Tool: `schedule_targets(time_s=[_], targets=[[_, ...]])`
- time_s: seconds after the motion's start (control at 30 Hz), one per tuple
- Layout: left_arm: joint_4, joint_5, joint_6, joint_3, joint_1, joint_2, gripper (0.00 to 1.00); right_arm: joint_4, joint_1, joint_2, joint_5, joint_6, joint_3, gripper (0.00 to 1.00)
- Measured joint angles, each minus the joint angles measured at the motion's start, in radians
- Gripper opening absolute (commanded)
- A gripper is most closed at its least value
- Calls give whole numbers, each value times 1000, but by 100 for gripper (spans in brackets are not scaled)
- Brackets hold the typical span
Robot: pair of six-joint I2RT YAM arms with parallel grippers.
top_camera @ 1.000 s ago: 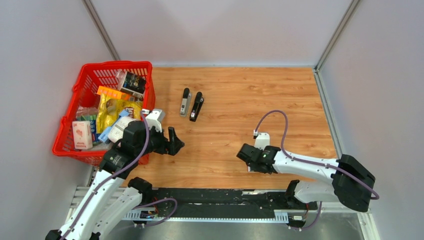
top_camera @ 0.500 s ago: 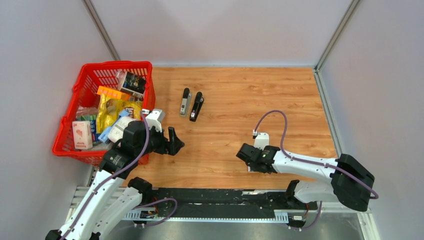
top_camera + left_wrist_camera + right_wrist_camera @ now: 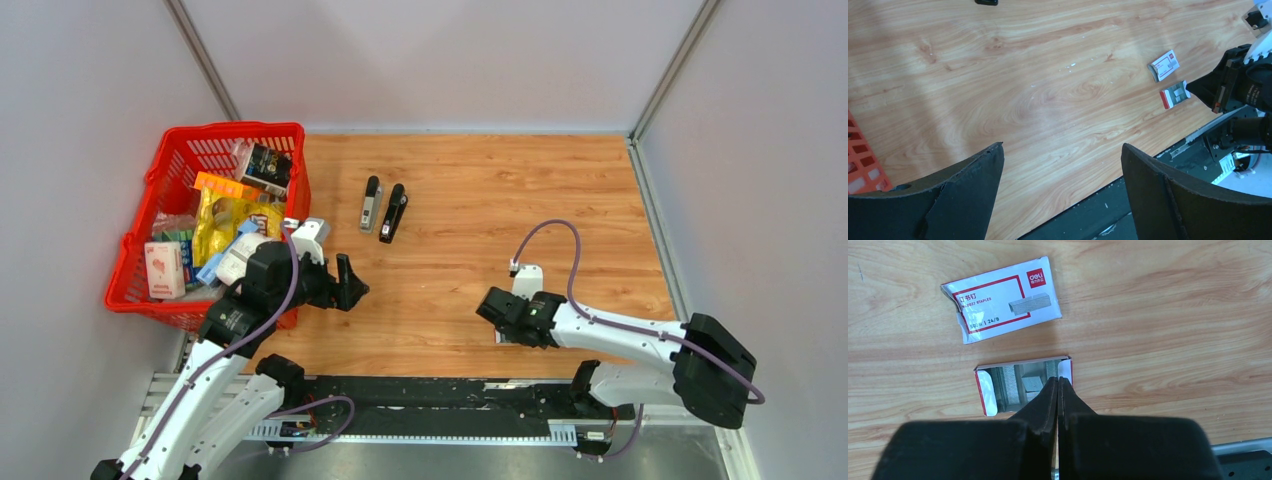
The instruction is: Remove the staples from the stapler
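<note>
Right wrist view: the right pincer, shut with nothing visible between its tips, hangs over the open tray holding the staples, its sleeve just beyond; left pincer stands wide open, empty.

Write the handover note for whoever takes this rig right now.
Left tool: open, empty, above the table near its front-left.
Right tool: shut, tips at the open cardboard tray; whether it pinches anything cannot be told.
Staples: grey strips lie in that tray; its sleeve lies just beyond it.
Two staplers: side by side, far middle, apart from both tools.
Done: unclear whether either is emptied.
Left: probably check both staplers and pull out any strips.
</note>
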Motion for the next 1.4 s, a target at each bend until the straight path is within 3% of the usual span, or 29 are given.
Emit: schedule_targets(time_s=[1.4], targets=[[0,0,0,0,0,-6,94,-1,0,40,5,-4,14,0]])
